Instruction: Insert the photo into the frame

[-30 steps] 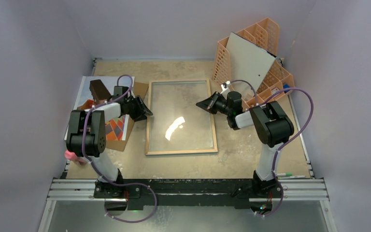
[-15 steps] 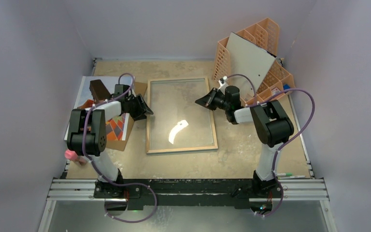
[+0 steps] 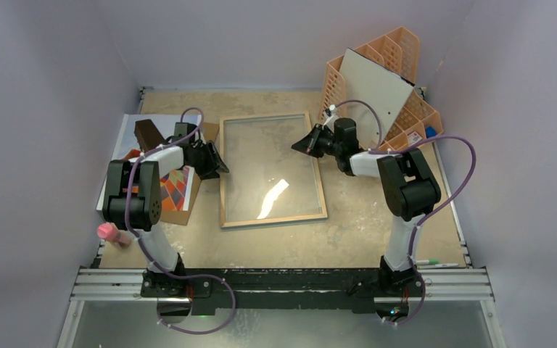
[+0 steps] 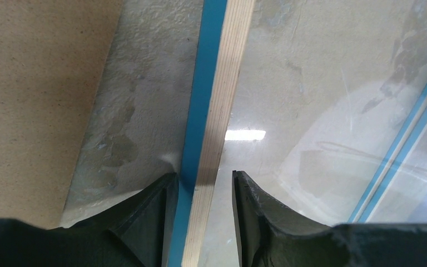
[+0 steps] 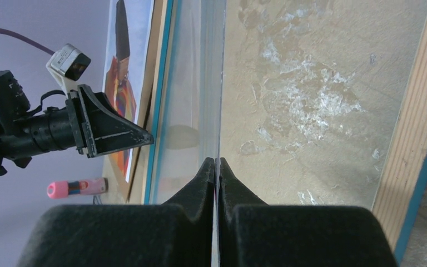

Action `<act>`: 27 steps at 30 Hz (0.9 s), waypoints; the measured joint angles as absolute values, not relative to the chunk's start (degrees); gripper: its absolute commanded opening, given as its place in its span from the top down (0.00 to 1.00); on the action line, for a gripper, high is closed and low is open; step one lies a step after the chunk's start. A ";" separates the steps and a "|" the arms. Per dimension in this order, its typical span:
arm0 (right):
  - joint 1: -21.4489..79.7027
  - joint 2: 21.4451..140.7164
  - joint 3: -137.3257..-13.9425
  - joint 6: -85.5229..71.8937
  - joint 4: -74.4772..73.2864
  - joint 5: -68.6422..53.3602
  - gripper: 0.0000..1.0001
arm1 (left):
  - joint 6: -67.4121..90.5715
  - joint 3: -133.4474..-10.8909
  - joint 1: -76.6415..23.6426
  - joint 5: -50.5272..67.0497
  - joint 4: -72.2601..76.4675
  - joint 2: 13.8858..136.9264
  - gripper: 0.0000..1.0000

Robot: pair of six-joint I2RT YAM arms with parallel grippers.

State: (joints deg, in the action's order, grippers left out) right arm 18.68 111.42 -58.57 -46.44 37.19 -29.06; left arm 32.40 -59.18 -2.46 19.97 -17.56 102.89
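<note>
The frame lies flat mid-table, wood back rim up; its blue side and wood rim show in the left wrist view. My left gripper is open and straddles the frame's left rim. My right gripper is shut on the right edge of the clear glass pane, which is tilted up above the frame's right rim; the jaws pinch it edge-on. The photo lies at the left, on the hardboard, partly hidden under my left arm.
A brown hardboard backing lies under the photo, beside the frame's left rim. An orange lattice organiser with a grey-white board stands back right. A pink marker lies front left.
The frame and pane have shifted a little toward the back of the table. My right gripper moved back with the pane's edge, my left gripper hardly moved at the left rim.
</note>
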 measured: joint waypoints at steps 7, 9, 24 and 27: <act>19.33 111.42 -61.36 -43.40 33.52 -28.25 1.00 | 29.91 -60.99 -2.72 16.91 -21.76 102.98 0.54; 19.64 111.42 -61.89 -42.78 32.62 -27.94 1.00 | 28.93 -61.52 -2.83 15.79 -23.05 102.98 0.54; 19.81 112.51 -59.77 -49.76 35.27 -29.58 1.00 | 27.35 -60.29 -3.14 16.08 -21.91 102.15 0.55; 19.97 112.51 -58.65 -52.14 36.56 -30.28 1.00 | 27.38 -59.99 -3.14 16.23 -21.47 101.93 0.56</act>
